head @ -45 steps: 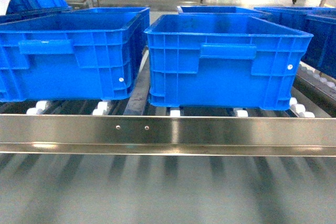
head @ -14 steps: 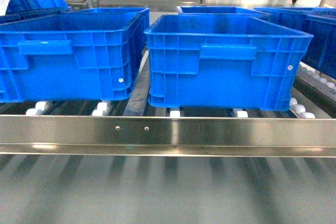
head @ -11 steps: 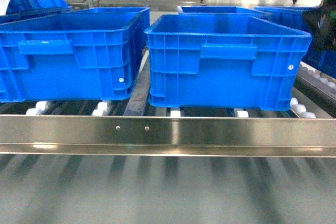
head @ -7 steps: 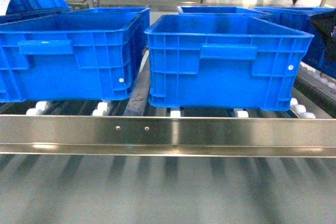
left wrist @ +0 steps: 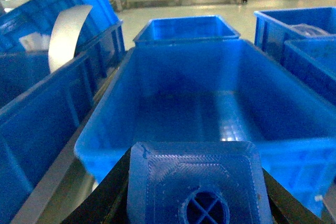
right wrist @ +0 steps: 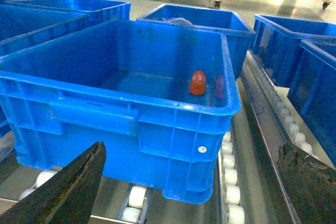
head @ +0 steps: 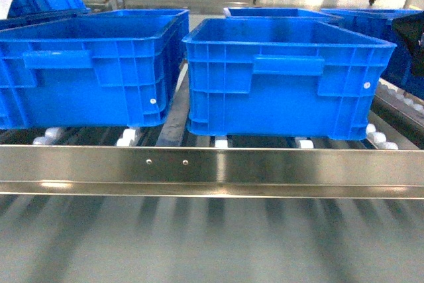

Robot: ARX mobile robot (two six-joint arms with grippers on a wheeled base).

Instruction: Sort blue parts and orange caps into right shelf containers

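Note:
My left gripper [left wrist: 197, 203] is shut on a blue part [left wrist: 195, 179], a boxy block whose end face with a round cross-marked hole fills the bottom of the left wrist view. It hangs just before the near rim of a big blue crate [left wrist: 157, 145]. My right gripper [right wrist: 192, 150] is open with nothing between its dark fingers [right wrist: 68, 192]. It faces the right shelf container [right wrist: 126, 119]. One orange cap [right wrist: 198, 83] lies on that crate's floor by the far right wall. In the head view the two front crates [head: 93, 77] [head: 285, 84] stand side by side, and a dark piece of the right arm [head: 412, 38] shows at the right edge.
The crates rest on white rollers [head: 129, 136] behind a steel shelf rail [head: 212, 167]. More blue crates [right wrist: 315, 61] stand to the right and behind. A grey curved sheet [left wrist: 65, 32] sticks out of a crate at the left.
A dark piece of the right arm has come into the head view at the right edge. The crates have not moved.

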